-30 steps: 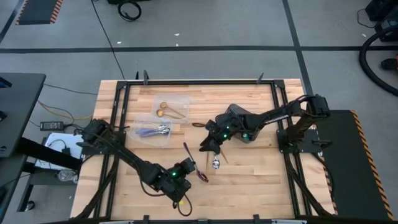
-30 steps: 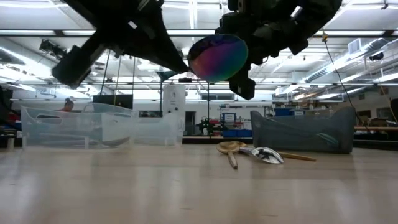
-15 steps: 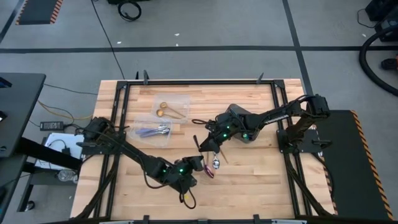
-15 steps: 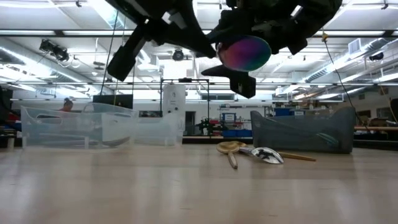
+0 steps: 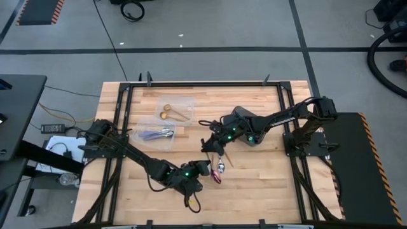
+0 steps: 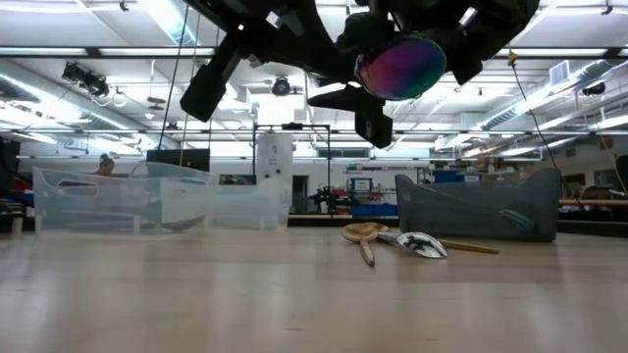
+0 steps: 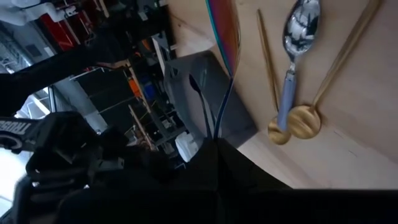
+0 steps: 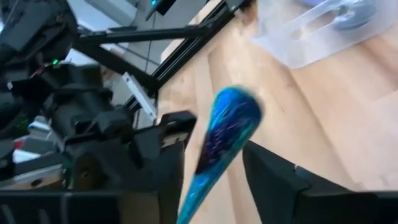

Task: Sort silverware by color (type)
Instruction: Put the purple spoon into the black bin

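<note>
Mid-air handover above the middle of the tabletop (image 5: 254,184), judged from the pose. Left jaws clamped shut on the slim iridescent blue-purple spoon with the teal handle (image 6: 402,67), bowl end out, handle pointing towards the right arm. Right jaws parted, one finger (image 8: 273,180) on each side of the teal handle, apparently with a gap on both sides and no contact.

For a clean transfer:
- Centre the handle between the right fingers before closing; an off-centre pinch likely to twist so thin a piece.
- Close the right jaws fully and get a firm hold before loosening the left ones; no moment with both sets slack.
- Grip well along the handle, not at the very tip, to stop the bowl swinging.
- Pull apart along the line of the handle, slowly, to avoid levering it out.
- Keep height over the shiny silver spoon (image 5: 220,166) and the thin gold spoons (image 7: 303,121) lying just beside it in the middle of the tabletop.

Probable destination: the dark grey bin holding other blue-purple spoons (image 5: 156,135), under the right arm.
</note>
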Controlling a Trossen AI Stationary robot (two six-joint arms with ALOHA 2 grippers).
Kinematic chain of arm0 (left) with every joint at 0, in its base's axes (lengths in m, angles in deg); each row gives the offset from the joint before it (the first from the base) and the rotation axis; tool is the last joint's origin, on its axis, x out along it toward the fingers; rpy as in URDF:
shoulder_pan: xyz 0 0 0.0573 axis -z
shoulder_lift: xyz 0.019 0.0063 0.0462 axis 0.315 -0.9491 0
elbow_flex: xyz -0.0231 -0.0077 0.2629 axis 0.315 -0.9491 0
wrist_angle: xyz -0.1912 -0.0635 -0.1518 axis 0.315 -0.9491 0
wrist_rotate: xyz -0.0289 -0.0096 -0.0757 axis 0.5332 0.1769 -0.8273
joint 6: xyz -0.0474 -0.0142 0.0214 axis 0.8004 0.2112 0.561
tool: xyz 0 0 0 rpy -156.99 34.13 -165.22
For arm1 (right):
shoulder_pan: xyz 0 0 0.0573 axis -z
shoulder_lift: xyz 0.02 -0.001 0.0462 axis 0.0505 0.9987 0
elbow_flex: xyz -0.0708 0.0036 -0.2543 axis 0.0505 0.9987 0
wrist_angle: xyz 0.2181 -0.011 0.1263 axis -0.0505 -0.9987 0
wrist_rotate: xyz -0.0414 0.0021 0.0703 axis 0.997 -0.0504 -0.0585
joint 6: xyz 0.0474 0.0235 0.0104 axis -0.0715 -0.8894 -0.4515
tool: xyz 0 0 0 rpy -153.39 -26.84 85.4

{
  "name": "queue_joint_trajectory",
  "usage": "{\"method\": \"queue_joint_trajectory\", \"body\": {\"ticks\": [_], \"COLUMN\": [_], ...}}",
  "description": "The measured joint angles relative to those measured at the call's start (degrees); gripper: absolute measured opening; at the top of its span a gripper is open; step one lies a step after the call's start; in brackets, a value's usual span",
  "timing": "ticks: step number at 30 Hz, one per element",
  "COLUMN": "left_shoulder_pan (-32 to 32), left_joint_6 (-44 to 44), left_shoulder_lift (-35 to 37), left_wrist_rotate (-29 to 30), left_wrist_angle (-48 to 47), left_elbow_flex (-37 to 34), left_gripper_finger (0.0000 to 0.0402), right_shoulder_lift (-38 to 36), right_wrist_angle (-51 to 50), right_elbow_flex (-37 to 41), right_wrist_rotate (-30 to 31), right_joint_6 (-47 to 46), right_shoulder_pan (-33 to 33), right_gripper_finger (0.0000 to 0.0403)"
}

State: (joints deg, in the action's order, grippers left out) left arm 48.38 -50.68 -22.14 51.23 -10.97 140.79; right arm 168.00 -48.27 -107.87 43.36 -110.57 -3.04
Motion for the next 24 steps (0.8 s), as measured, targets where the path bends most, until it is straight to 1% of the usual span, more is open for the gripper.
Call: {"method": "queue_joint_trajectory", "body": {"ticks": [5,12,17,21,24], "left_shoulder_pan": [-0.3,-1.9,-2.3,-2.8,-3.0], "left_joint_6": [0.0,0.0,1.7,3.0,4.9], "left_shoulder_lift": [0.0,0.0,0.0,0.0,0.0], "left_wrist_rotate": [0.0,-0.4,-0.3,-0.3,-0.3], "left_wrist_angle": [-0.1,-0.2,-0.1,-0.4,-0.5], "left_elbow_flex": [0.0,0.0,0.0,0.0,0.0], "left_gripper_finger": [0.0,0.0,0.0,0.0005,0.0027], "right_shoulder_lift": [0.0,0.0,0.1,0.1,0.1], "right_wrist_angle": [0.2,0.9,-0.3,-0.2,-0.1], "right_elbow_flex": [0.0,-0.1,0.0,0.0,0.0], "right_wrist_rotate": [1.9,2.1,1.3,-0.5,-0.8], "right_joint_6": [0.1,0.0,1.3,1.6,1.6], "right_shoulder_pan": [0.0,0.0,0.7,2.0,2.7], "right_gripper_finger": [0.0127,0.0059,0.0014,0.0012,0.0012]}}
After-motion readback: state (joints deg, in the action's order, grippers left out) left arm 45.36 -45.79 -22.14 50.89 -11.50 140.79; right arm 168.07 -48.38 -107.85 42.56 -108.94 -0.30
